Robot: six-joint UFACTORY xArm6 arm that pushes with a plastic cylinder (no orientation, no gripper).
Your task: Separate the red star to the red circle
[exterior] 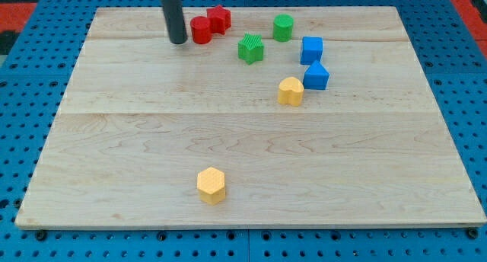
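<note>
On the wooden board (114,140), my tip (178,41), a bare rod with no fingers to open or close, stood just left of the red circle (201,30), which touched the red star (219,19) near the view's top edge.

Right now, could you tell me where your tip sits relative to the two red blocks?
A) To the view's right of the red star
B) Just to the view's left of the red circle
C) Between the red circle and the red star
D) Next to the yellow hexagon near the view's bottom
B: my tip stands just left of the red circle, which touches the red star on its right.
</note>
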